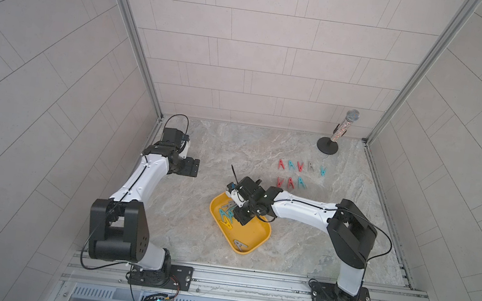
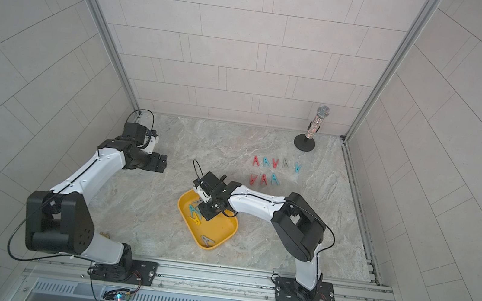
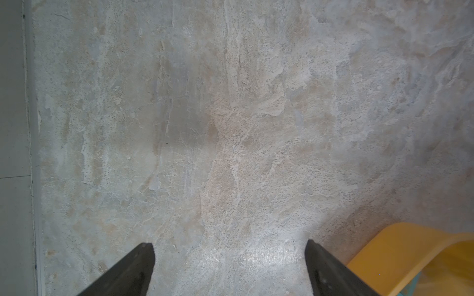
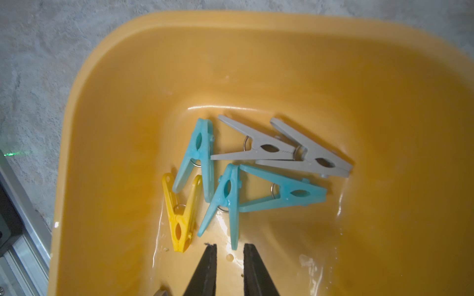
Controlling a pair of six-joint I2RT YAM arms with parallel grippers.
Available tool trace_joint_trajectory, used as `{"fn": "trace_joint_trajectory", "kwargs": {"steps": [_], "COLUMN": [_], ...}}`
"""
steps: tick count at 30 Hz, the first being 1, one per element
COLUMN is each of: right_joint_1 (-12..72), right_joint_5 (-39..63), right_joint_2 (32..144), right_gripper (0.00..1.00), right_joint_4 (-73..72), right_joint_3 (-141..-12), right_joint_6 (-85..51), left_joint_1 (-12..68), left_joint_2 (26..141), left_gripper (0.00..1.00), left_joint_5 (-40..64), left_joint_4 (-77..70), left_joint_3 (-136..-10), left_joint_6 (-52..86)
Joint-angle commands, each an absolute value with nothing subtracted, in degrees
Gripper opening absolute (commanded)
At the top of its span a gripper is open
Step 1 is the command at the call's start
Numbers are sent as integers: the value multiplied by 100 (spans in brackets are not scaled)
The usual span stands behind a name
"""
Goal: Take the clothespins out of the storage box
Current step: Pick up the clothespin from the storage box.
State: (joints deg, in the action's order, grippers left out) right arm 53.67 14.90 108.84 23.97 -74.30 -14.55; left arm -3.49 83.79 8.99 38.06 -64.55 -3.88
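The yellow storage box (image 1: pixel 255 238) (image 2: pixel 224 229) (image 4: pixel 282 64) lies mid-table; its corner shows in the left wrist view (image 3: pixel 410 253). At its far end lie a yellow clothespin (image 4: pixel 180 217), three teal ones (image 4: pixel 225 202) and two grey ones (image 4: pixel 256 148). Another grey clothespin (image 1: pixel 240 245) lies at the box's near end. My right gripper (image 4: pixel 230 246) (image 1: pixel 238 219) hangs inside the box, jaws narrowly apart. One teal leg tip reaches just between the fingertips, ungripped. My left gripper (image 3: pixel 229 243) (image 1: pixel 194 167) is wide open over bare table at the left.
Several red, teal and grey clothespins lie in two rows (image 1: pixel 300 167) (image 1: pixel 291 182) on the table behind my right arm. A glittery microphone on a black stand (image 1: pixel 340 129) occupies the back right corner. Walls enclose the marbled table (image 1: pixel 207 153).
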Motion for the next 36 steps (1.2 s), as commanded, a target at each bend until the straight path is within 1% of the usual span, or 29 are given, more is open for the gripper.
{"fn": "trace_joint_trajectory", "kwargs": {"steps": [1,20,30,35,36], "right_joint_1": [5431,5502,5502,5502,5502], "right_joint_5": [1391,1258,1207,1195,1203], "right_joint_2": [11027,11476,11267,11061,10997], "right_gripper": [22,19,7,5,3], "right_joint_4": [2550,2551,2552,2581,2582], "right_joint_3": [-7567,-7662,-7547,-7459,-7435], "right_joint_6": [-1415,-1389,-1394,-1389,-1389], "left_joint_1": [-387,-383,-387,-378,-387], "left_joint_2": [8356,8331,8331,8327,8327], "left_gripper": [99,99,99,99,99], "left_joint_5": [909,885,878,874,879], "left_joint_4": [3903,3904,3898,3897,3902], "left_joint_3": [-6457,-6458,-6455,-6455,-6456], "left_joint_6": [-424,-422,-422,-422,-423]}}
